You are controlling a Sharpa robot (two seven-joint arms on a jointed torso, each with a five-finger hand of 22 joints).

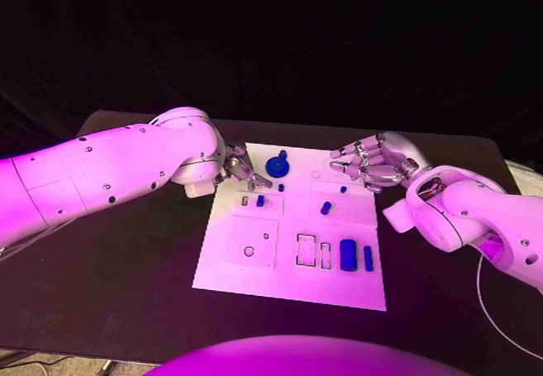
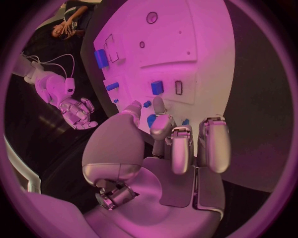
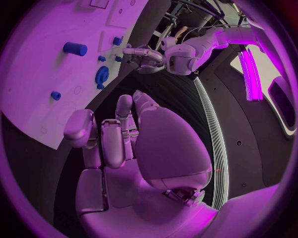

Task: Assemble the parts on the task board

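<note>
The white task board (image 1: 239,261) lies in the middle of the black table. A blue gear (image 1: 278,165) stands near its far edge, with small blue pegs (image 1: 281,187) and a blue cylinder (image 1: 326,208) closer in. A blue block (image 1: 348,254) and a thin blue bar (image 1: 368,257) sit at the near right. My left hand (image 1: 239,172) hovers at the board's far left edge, just left of the gear, fingers loosely bent and holding nothing (image 2: 180,144). My right hand (image 1: 374,163) hangs over the far right corner, also empty (image 3: 109,139).
Outlined slots (image 1: 306,249) and a small ring mark (image 1: 248,251) show on the board's near half. Bare black table (image 1: 126,266) lies to either side of the board. A white cable (image 1: 493,320) runs along the table's right edge.
</note>
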